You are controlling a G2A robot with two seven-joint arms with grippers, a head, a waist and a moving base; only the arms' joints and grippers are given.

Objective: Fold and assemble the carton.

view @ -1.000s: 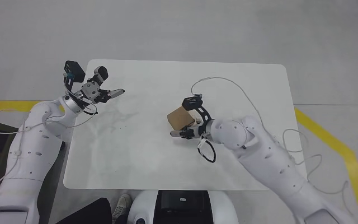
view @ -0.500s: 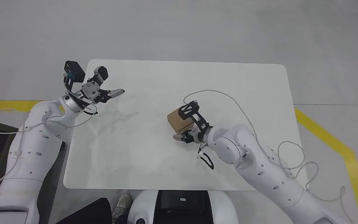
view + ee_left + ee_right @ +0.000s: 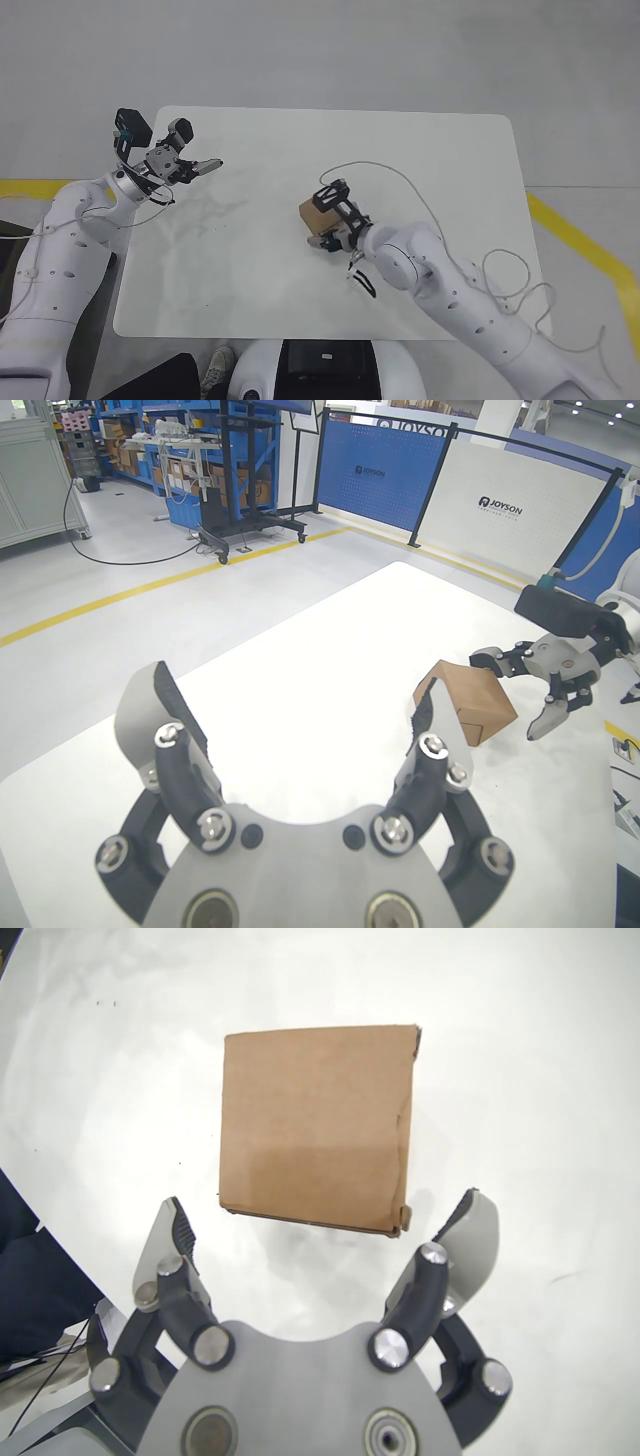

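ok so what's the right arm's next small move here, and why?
Probably ease the right gripper forward until it straddles the carton. Its jaws stand open, wider than the carton, with their tips just at its near edge, and the carton rests free on the table.

left end effector (image 3: 295, 690) open, raised, arm bent; right end effector (image 3: 322, 1203) open, pointing down

I see glossy white arm shells (image 3: 450, 290) behind both wrists, with thin grey cables (image 3: 400, 175) looping off them. The left gripper (image 3: 295, 695) and right gripper (image 3: 322, 1203) share a silver base plate, black linkages, bright round screws and grey fingers (image 3: 135, 710) with ribbed black pads.
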